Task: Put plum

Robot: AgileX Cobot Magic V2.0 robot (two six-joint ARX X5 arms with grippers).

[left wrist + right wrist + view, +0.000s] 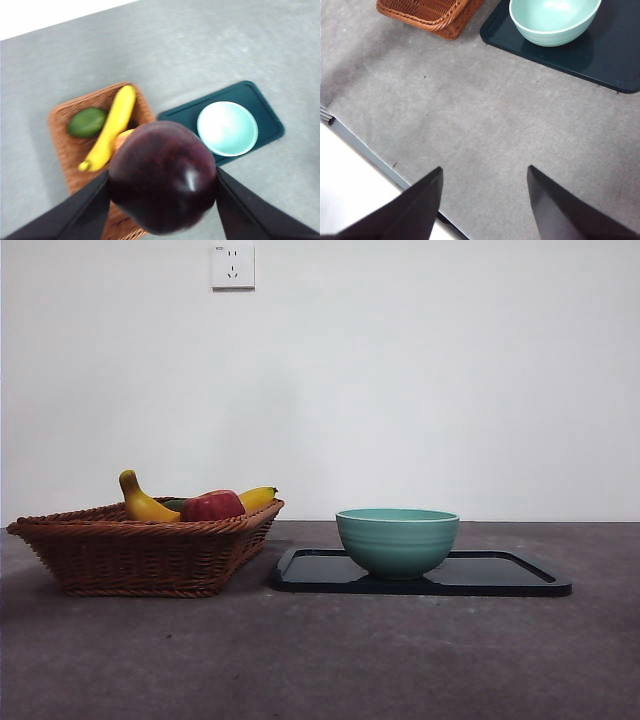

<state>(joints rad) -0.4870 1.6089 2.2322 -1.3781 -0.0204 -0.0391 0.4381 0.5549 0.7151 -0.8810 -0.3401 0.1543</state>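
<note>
My left gripper is shut on the plum, a glossy dark maroon fruit held between both jaws high above the table. Below it lie the wicker basket and the teal bowl on its dark tray. The plum and both grippers are out of the front view, where the basket stands left and the bowl on the tray stands right. My right gripper is open and empty over bare grey table near its edge.
The basket holds a banana, a green avocado and a red apple. The right wrist view shows a basket corner, the bowl and the tray. A wall stands behind the table.
</note>
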